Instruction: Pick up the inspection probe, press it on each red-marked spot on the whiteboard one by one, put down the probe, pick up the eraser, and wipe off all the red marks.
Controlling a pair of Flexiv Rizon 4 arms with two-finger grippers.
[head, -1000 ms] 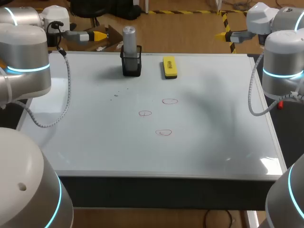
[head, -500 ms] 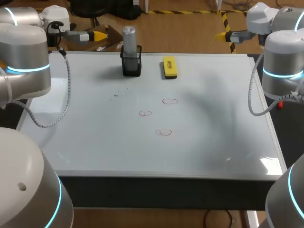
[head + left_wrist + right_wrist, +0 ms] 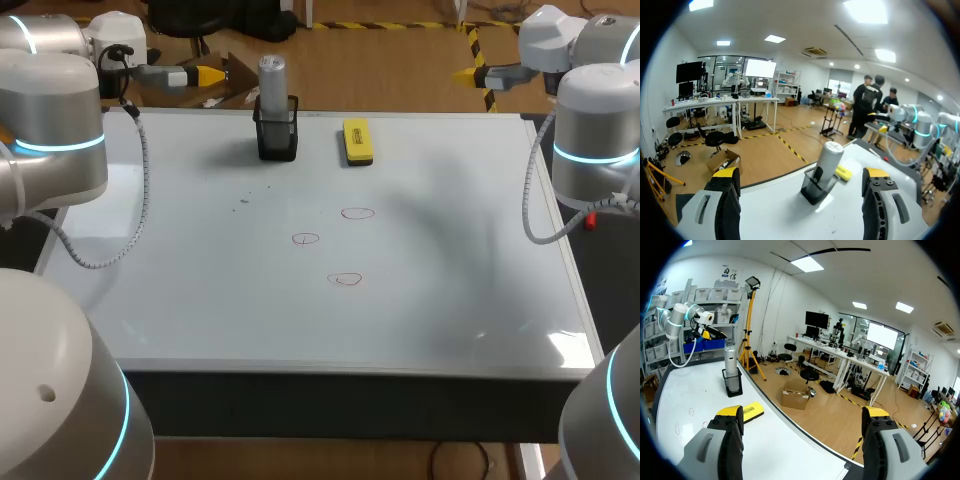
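Left claw, right claw: gaped wide, held nothing. Judged probe, 11 o'clock of red marks, rigid, slick; best gripped at exposed top.

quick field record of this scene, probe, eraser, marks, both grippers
probe: inspection probe upright in black holder, near whiteboard far edge
eraser: yellow eraser lying flat, beside holder, apart from it
marks: three red marks mid-board, unwiped
left gripper: open, empty, past far edge
right gripper: open, empty, past far edge
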